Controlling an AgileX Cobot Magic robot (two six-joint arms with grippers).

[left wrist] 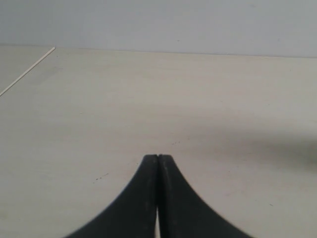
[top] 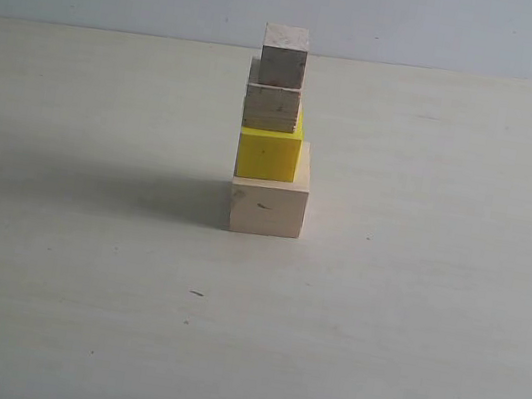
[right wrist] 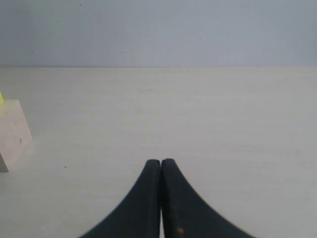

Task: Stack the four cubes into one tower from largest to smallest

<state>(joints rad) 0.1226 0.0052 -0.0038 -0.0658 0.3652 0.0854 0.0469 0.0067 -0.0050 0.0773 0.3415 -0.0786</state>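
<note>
The tower stands mid-table in the exterior view: the large pale wood cube at the bottom, the yellow cube on it, the smaller wood cube above, and the smallest wood cube on top. No arm shows in that view. In the right wrist view the large cube sits at the frame's edge with a sliver of yellow above it, well apart from my right gripper, which is shut and empty. My left gripper is shut over bare table, with no cube in its view.
A pale table spreads all around the tower, meeting a light grey wall behind. A thin white line runs across the table's far corner in the left wrist view.
</note>
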